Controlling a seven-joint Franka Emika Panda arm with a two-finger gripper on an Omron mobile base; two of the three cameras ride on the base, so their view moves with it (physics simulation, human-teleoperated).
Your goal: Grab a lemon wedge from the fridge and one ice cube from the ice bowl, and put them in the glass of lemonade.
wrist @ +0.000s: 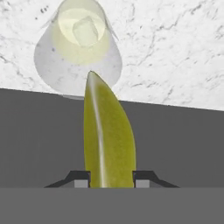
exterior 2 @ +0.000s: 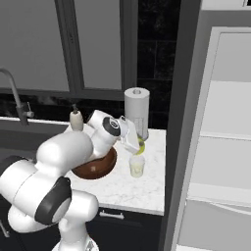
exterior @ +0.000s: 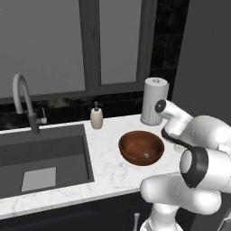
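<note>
Jaws: the gripper [wrist: 109, 180] is clamped on the lemon wedge [wrist: 108, 135], one finger on each side.
Wedge: held just above the glass of lemonade [exterior 2: 137, 165] on the counter [exterior 2: 142, 188].
Glass: already has an ice cube [wrist: 85, 31] floating in it.
Bowl: the ice bowl [exterior: 141, 147] sits beside the glass.
Doing it well: centre the wedge tip over the glass mouth, lower close, then let go so nothing splashes or tips.

Lemon wedge [wrist: 108, 140] between the jaws, above the glass of lemonade [wrist: 78, 48]
</note>
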